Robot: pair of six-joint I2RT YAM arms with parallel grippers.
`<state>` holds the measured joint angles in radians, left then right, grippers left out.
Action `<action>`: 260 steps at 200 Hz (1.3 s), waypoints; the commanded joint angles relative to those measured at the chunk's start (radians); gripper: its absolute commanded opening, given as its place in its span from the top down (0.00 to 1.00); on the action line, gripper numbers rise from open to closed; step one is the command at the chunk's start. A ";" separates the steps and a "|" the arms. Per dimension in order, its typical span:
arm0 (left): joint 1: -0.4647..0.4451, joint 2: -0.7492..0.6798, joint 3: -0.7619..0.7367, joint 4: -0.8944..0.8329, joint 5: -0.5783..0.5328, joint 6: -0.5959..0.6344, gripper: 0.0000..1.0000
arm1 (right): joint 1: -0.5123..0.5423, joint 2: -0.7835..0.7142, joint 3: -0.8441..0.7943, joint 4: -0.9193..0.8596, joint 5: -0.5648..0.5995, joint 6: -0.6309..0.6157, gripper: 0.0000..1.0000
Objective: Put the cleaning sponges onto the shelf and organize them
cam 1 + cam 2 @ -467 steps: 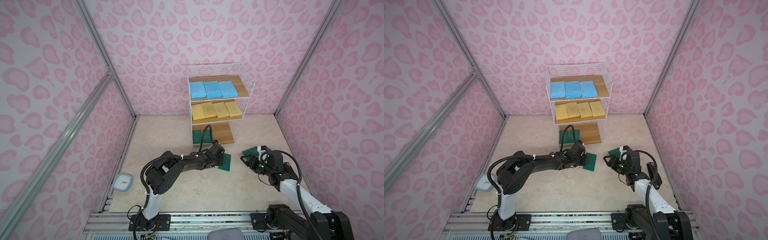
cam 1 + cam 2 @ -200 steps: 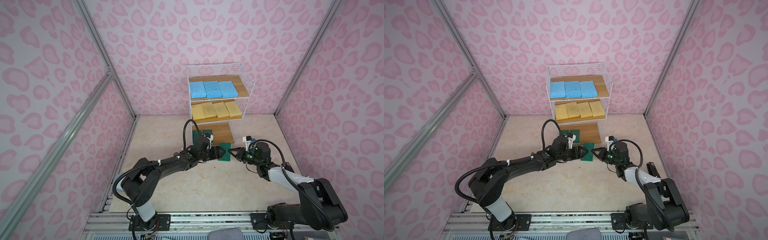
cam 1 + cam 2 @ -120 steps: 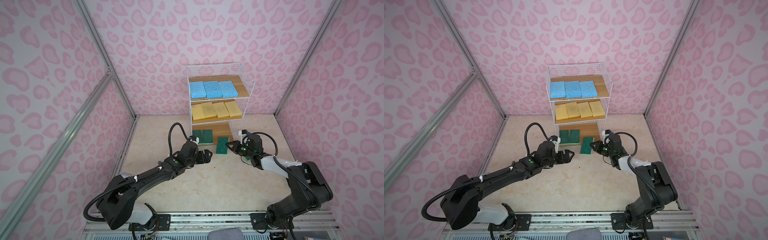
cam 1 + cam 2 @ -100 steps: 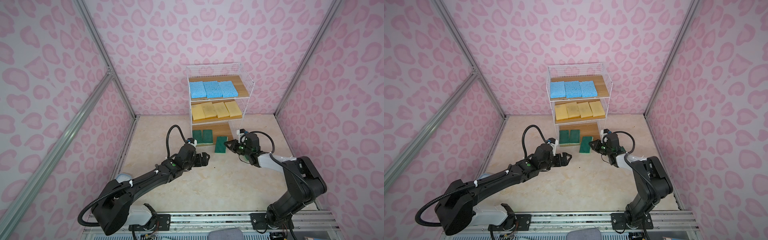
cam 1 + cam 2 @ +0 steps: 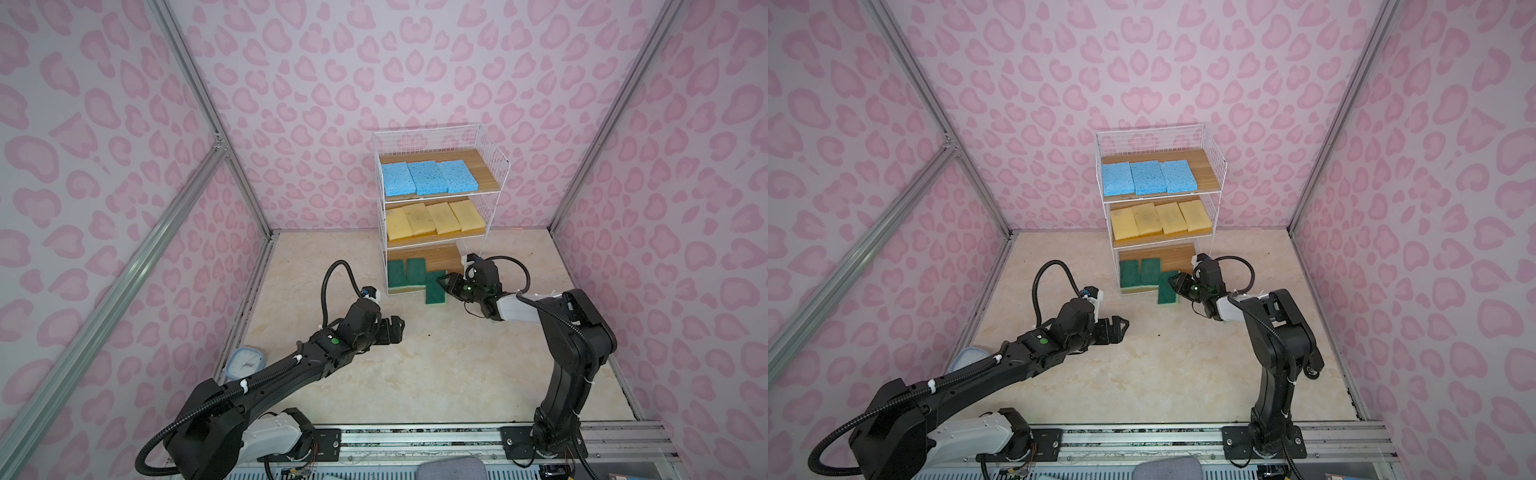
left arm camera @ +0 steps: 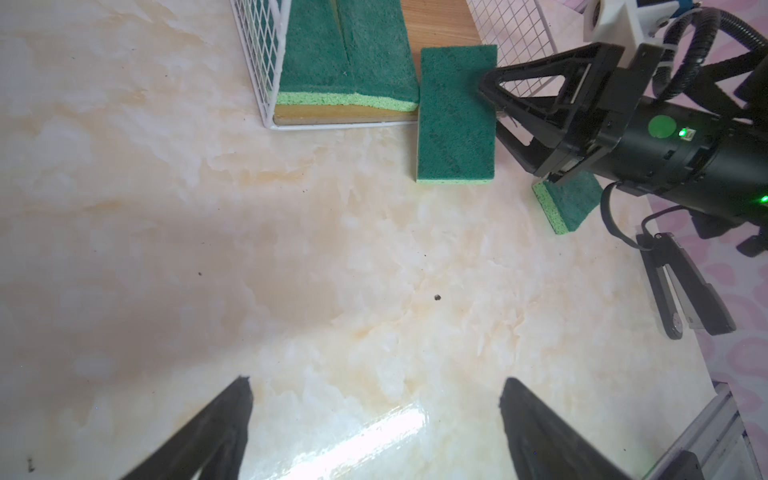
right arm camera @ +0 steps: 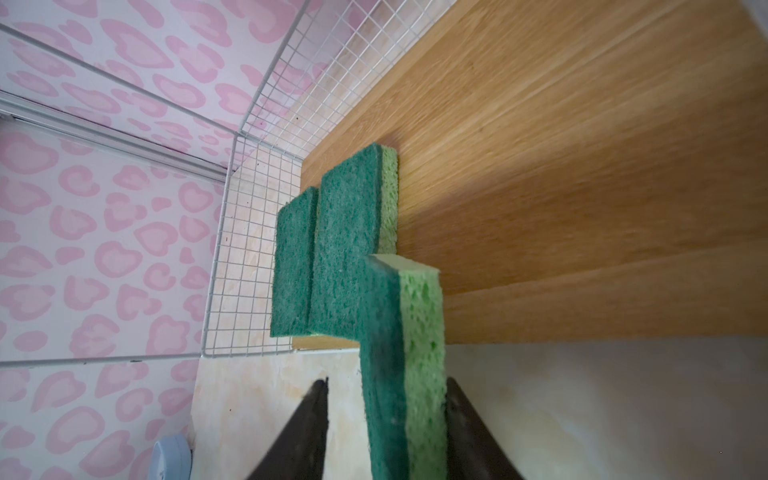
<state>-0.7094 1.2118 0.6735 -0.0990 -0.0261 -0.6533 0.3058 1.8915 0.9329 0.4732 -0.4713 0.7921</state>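
Shelf (image 5: 496, 166) is sorted one colour per tier — blue sponges (image 5: 428, 178) on top, yellow sponges (image 5: 432, 218) in the middle, two green sponges (image 6: 374, 54) side by side on the bottom board (image 7: 540, 166). So the remaining greens belong down low.

Third green sponge (image 5: 435, 286) is only half in. Its far end rests on the board's front edge just beside the shelved pair, and its near end hangs out over the surface (image 6: 291, 249). Dark face up, like its neighbours.

Right end effector (image 5: 448, 283) sits at that sponge's long side, one finger over the dark face and one under the light base — low and sideways, likely because the middle tier leaves little headroom. Jaws are partly spread. In the right wrist view, bare surface shows between one of the fingers (image 7: 307, 428) and the dark face, so it isn't pinching. Can't tell whether the other finger touches the base.

Fourth green sponge (image 6: 567, 203) lies on the surface under the right arm, short of the shelf.

Left end effector (image 5: 1120, 327) is spread wide and empty, hovering over bare surface well apart from the shelf. My guess is that this leaves the right arm room.

Next, I'd judge: push the third sponge fully in, then fetch the fourth.
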 commanded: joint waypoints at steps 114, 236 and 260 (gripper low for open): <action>0.012 0.009 -0.006 0.012 0.003 0.015 0.05 | 0.029 -0.202 -0.295 0.142 0.076 0.154 0.39; 0.025 -0.056 -0.061 0.006 -0.005 0.014 0.05 | 0.101 0.032 -0.400 0.558 0.175 0.509 0.56; 0.033 -0.065 -0.065 0.001 -0.005 0.017 0.05 | 0.101 0.026 -0.370 0.481 0.204 0.482 0.62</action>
<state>-0.6823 1.1595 0.6136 -0.1047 -0.0250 -0.6445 0.4046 1.9160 0.5411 1.0176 -0.3191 1.2900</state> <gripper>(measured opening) 0.947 0.406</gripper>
